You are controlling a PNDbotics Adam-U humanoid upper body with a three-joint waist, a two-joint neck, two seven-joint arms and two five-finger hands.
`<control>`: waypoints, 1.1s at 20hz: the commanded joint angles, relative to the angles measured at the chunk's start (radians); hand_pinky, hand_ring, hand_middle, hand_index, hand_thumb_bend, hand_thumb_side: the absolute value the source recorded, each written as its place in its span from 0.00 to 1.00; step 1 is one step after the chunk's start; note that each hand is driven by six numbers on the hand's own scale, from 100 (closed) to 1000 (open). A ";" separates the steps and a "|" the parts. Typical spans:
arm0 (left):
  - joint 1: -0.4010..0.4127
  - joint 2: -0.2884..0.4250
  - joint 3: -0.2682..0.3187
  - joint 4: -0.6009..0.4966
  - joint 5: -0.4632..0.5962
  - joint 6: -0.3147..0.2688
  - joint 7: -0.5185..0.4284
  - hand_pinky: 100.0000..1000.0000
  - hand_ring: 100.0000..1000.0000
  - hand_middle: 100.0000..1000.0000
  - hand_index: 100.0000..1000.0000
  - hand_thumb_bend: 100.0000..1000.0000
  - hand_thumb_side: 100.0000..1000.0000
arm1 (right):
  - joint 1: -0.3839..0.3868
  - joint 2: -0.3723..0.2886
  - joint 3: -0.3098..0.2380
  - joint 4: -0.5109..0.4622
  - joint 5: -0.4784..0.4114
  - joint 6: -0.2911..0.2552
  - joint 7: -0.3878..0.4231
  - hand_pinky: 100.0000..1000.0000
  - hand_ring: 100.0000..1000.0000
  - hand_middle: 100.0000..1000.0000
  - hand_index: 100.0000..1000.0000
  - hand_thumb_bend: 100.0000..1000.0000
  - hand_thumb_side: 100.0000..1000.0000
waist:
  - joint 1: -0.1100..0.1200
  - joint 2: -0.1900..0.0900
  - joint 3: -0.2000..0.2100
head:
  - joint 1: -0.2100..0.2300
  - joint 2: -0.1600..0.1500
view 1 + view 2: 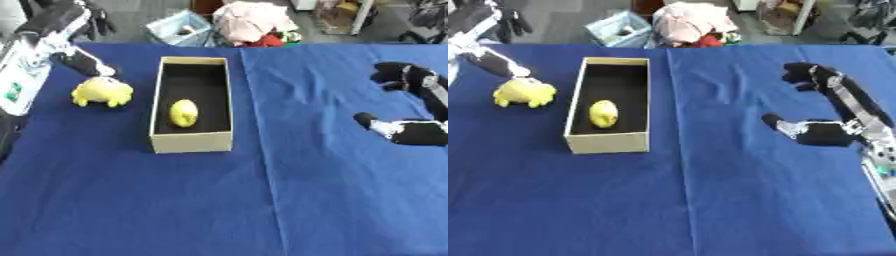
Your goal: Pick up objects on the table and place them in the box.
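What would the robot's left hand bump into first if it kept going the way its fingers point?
Hard to say: the left hand is above the yellow plush toy, but depth is hard to judge, so it might meet the toy or pass it without touching anything.

The surface (332,200) is covered with a deep blue cloth, which has a long crease running from the far edge to the near edge, a little right of the middle. On the left half stands a long, narrow cardboard box (192,142) with a black inside, its long sides pointing away from the near edge. To the left of the box, apart from it, a yellow plush toy (102,92) lies directly on the cloth.
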 commanded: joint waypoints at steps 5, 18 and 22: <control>-0.024 0.015 0.040 0.124 -0.094 -0.032 0.010 0.56 0.47 0.49 0.66 0.67 0.00 | -0.013 -0.028 -0.012 -0.006 -0.009 -0.003 0.000 0.78 0.81 0.70 0.87 0.43 0.17 | 0.000 -0.012 -0.009 | -0.004 -0.005; -0.011 -0.021 0.074 0.222 -0.185 -0.010 0.057 0.53 0.41 0.42 0.59 0.42 0.00 | -0.015 -0.027 -0.010 -0.003 -0.015 -0.005 0.003 0.78 0.81 0.70 0.87 0.43 0.18 | 0.001 -0.001 -0.025 | -0.003 -0.003; -0.005 -0.028 0.074 0.232 -0.190 -0.006 0.076 0.49 0.34 0.35 0.51 0.21 0.00 | -0.015 -0.027 -0.011 -0.003 -0.017 -0.005 0.003 0.78 0.81 0.70 0.87 0.43 0.18 | 0.000 0.001 -0.026 | -0.004 -0.002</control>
